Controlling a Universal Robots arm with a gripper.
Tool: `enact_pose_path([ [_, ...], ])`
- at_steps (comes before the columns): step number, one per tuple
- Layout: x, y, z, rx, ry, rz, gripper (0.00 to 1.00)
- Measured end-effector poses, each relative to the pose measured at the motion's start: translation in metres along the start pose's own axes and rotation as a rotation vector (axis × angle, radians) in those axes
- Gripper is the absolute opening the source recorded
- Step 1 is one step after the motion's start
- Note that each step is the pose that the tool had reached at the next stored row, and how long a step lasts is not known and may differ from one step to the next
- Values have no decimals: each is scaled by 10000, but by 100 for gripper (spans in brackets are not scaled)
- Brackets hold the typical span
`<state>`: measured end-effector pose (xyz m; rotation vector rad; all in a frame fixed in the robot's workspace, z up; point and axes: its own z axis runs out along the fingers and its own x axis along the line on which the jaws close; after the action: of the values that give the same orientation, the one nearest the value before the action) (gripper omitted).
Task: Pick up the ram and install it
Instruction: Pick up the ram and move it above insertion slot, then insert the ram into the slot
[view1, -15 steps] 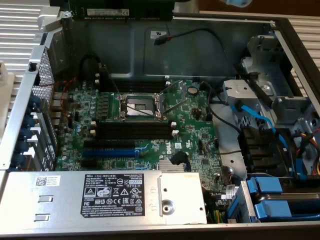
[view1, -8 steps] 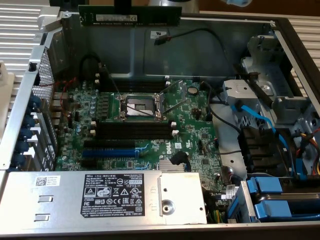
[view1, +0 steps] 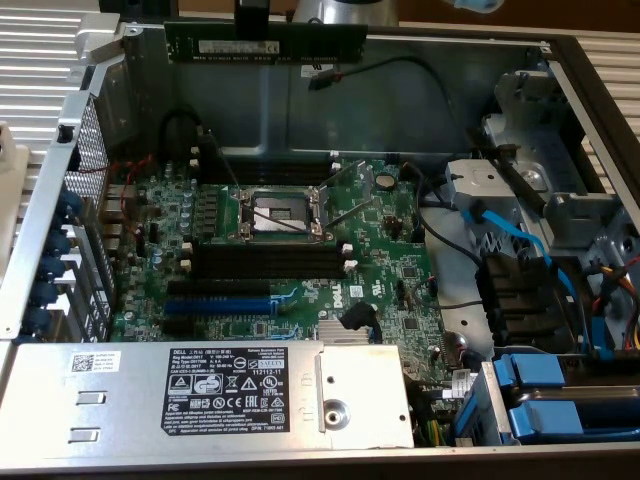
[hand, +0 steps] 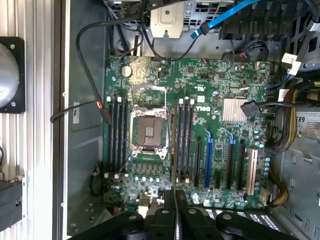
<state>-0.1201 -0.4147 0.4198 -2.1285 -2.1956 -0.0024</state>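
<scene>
The ram (view1: 265, 43), a long dark-green stick with a pale label, hangs level above the far wall of the open computer case, high over the motherboard (view1: 390, 240). My gripper (view1: 252, 14) is shut on the ram's upper edge. In the wrist view the fingers (hand: 164, 212) press together on the ram's thin edge (hand: 176, 222), looking straight down at the motherboard (hand: 220, 85). Black memory slots with white end clips (view1: 270, 258) lie beside the CPU socket (view1: 280, 210), with a second pair (view1: 270, 166) on its far side. The slots (hand: 183, 137) are far below the ram.
A blue slot (view1: 215, 301) lies near the black slots. A metal power supply box (view1: 200, 395) fills the near side of the case. Blue cables (view1: 500, 235) and drive cages (view1: 560, 410) crowd the exterior view's right. A black cable (hand: 92, 107) dangles by the case wall.
</scene>
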Motion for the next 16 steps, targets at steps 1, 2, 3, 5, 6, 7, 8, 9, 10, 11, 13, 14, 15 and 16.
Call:
enact_pose_path([
  [1, 0, 0, 0, 0, 1, 1, 12],
  [2, 0, 0, 1, -1, 1, 2, 12],
  [3, 0, 0, 1, 0, 1, 2, 12],
  [5, 0, 0, 1, -1, 1, 2, 12],
  [6, 0, 0, 1, 0, -1, 2, 12],
  [7, 0, 0, 4, 0, 0, 2, 12],
  [8, 0, 1, 8, -3, 1, 1, 12],
  [9, 0, 1, 11, -3, 1, 1, 12],
  [10, -1, 1, 19, -3, 0, 2, 12],
  [11, -2, 2, 29, -4, -1, 1, 12],
  [13, -3, 3, 43, -3, -1, 1, 12],
  [14, -3, 3, 50, -3, -1, 1, 12],
  [15, -4, 3, 61, -6, -1, 2, 12],
  [16, -4, 4, 70, -10, -2, 2, 12],
])
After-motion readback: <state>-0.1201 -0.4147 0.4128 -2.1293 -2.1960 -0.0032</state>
